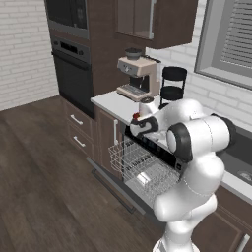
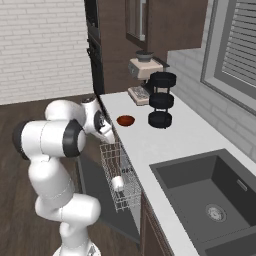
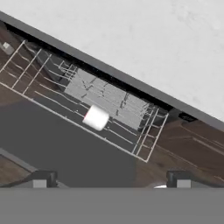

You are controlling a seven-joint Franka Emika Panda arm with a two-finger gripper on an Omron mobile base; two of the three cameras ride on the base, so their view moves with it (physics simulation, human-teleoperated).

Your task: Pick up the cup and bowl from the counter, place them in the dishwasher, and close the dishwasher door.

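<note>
Cup (image 3: 96, 117) lies in the dishwasher's pulled-out rack (image 3: 131, 131); claw (image 3: 109, 179) hovers above, spread wide and empty; bowl (image 2: 126, 120) sits on the counter (image 2: 165, 137).

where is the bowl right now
The bowl sits on the counter in the right base view, just left of the black three-tier stand and in front of the coffee machine.

Fingers (image 3: 43, 179) wide apart, empty.

Even, bright rendered light, soft shadows, no glare; low-res and slightly blurry throughout, counter (image 3: 144, 39) nearly washed out.
</note>
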